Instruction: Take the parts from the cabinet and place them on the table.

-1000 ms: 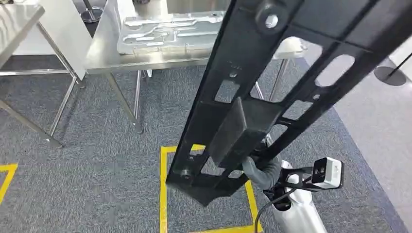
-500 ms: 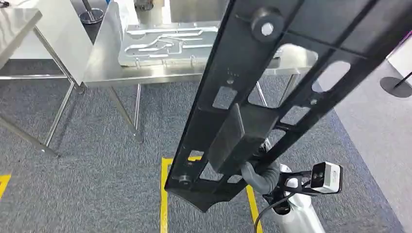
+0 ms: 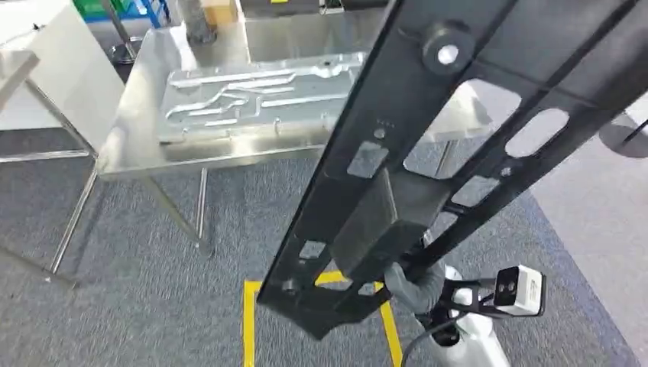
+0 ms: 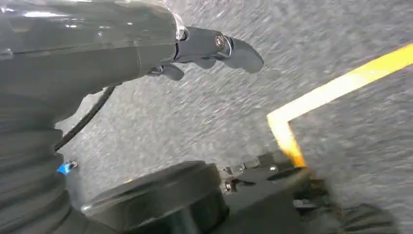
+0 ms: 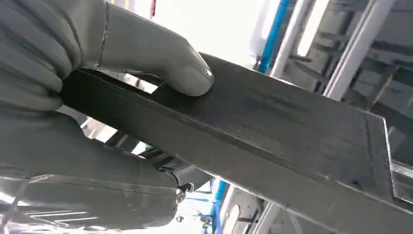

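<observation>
A long black frame part with cut-out slots and a boxy block at its middle slants across the head view from lower centre to upper right. My right hand grips it near its lower end; in the right wrist view the thumb presses on the part's flat black face. Ahead stands a steel table carrying a silver stamped plate. My left hand hangs over grey carpet, its fingers loosely extended and holding nothing.
Yellow tape marks a square on the grey carpet in front of me. A second steel table and a white panel stand at the far left. The table's thin legs reach down to the carpet.
The whole picture has shifted: the camera has moved toward the steel table, which now lies larger and lower in view. My right hand keeps the same hold on the black part.
</observation>
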